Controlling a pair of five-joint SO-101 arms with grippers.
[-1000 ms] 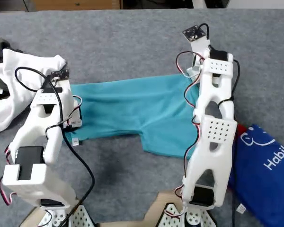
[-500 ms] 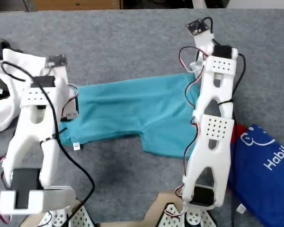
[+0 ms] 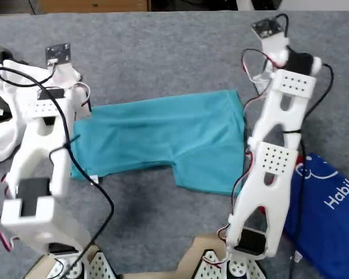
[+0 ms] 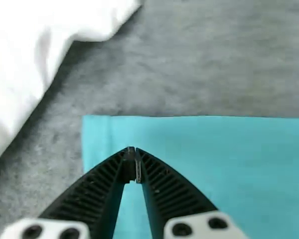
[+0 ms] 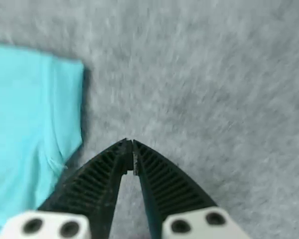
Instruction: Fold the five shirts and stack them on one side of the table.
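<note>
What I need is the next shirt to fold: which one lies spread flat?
The teal shirt, spread flat in the middle. The white one is bunched up beside the left arm; the blue one lies beside the right arm.

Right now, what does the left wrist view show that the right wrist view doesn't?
Left wrist view alone: a white cloth beyond the shirt's edge, and the left jaws, shut, tips over the teal shirt.
Right wrist view alone: the right jaws, shut, tips over bare table just off the shirt's corner.
Both: the teal shirt lying flat and the grey table cover.
</note>
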